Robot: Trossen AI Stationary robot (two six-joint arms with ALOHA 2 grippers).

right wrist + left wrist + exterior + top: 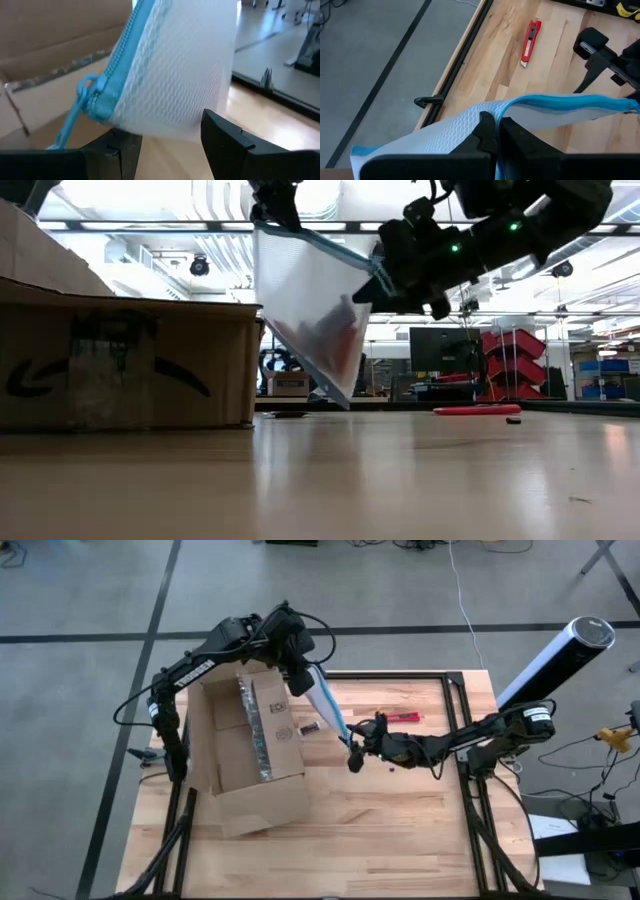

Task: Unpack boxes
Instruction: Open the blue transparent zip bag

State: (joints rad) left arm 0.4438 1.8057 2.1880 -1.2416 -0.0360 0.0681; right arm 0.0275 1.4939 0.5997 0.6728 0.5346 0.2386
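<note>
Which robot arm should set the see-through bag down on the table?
Probably left. The left claw is pinched shut on the pouch, holding it above the table. The right claw looks open at its zipper end.

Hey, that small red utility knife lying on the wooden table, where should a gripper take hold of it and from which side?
Grip the small red utility knife across the middle of its slim body, coming straight down from above. It lies flat on the wooden table with bare wood around it, so its long edges are free for the fingers; the right gripper is the nearer one, though it is at the clear blue-edged pouch now.
</note>
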